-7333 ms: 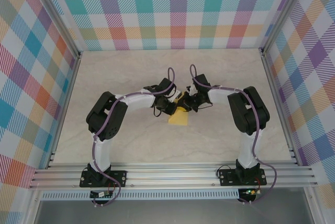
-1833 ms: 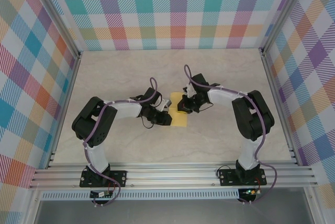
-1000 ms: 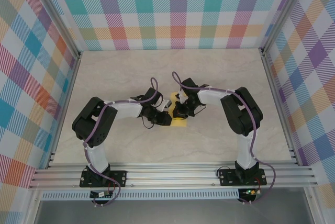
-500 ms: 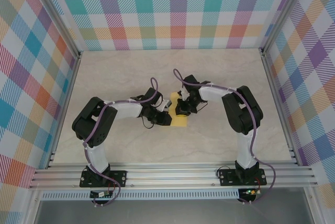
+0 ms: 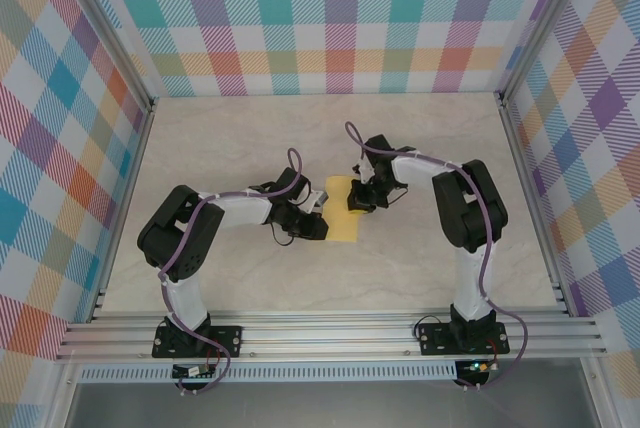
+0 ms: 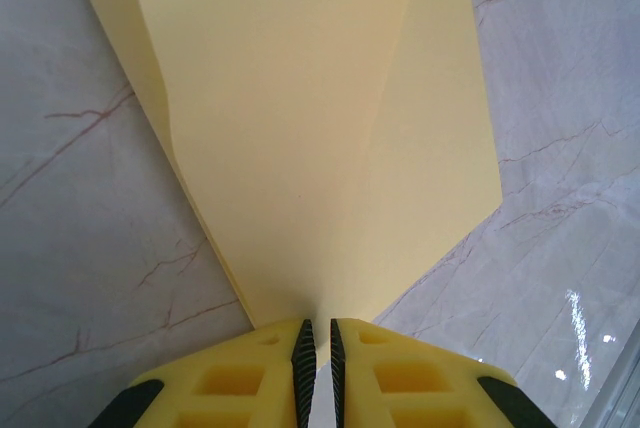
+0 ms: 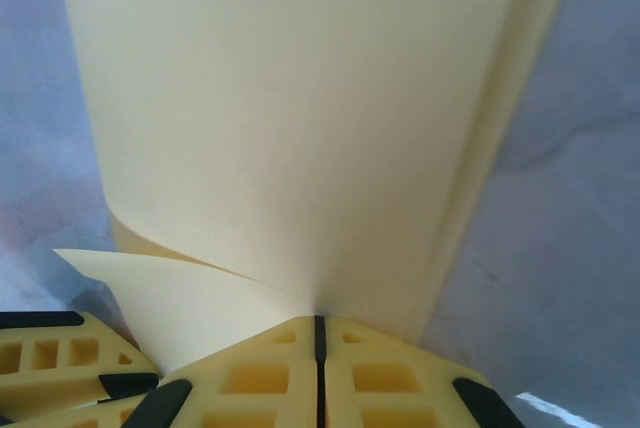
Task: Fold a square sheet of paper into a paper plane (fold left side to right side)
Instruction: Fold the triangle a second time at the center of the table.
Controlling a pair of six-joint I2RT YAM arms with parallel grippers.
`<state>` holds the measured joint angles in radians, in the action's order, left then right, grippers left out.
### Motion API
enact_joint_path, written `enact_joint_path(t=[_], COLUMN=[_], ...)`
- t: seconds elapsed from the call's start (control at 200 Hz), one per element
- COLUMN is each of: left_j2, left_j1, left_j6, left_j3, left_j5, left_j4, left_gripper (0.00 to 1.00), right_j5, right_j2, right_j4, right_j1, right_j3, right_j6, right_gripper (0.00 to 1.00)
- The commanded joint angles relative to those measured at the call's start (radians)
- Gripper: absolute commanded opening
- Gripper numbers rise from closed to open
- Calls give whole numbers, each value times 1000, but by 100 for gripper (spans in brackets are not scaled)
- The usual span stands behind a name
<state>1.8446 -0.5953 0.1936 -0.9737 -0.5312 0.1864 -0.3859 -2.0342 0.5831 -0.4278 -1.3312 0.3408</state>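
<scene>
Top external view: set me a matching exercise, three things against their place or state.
1. left gripper
2. right gripper
3. square sheet of paper

A. shut on the paper's right edge, farther back
B. yellow, between the two grippers
C. slightly open at the paper's left edge, nearer the front

Pairs: 1-C, 2-A, 3-B

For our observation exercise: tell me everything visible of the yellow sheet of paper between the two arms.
The thin, plain pale-yellow sheet of paper is partly folded, layers overlapping along a soft crease, one flap curling. It sits mid-table over the marbled tabletop. The left gripper is at an edge, jaws slightly apart; the right gripper pinches an edge, jaws closed.
</scene>
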Motion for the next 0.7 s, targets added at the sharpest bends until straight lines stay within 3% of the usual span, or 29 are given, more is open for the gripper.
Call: enact_joint_path(t=[0.0, 0.28, 0.47, 0.695], left_j2=[41, 15, -26, -120], left_j1=[-6, -6, -6, 8], left_j6=[-16, -17, -14, -34], left_j3=[50, 67, 88, 103], left_j5=[98, 86, 72, 47], left_j4=[100, 100, 100, 117], left_gripper=[16, 18, 27, 32], right_j5=[96, 86, 68, 14], right_j2=[-24, -36, -41, -17], right_j4=[35, 39, 28, -1], right_j1=[46, 57, 56, 60], right_j3=[-16, -26, -19, -17], right_j6=[-41, -49, -46, -41], right_gripper=[6, 6, 6, 8])
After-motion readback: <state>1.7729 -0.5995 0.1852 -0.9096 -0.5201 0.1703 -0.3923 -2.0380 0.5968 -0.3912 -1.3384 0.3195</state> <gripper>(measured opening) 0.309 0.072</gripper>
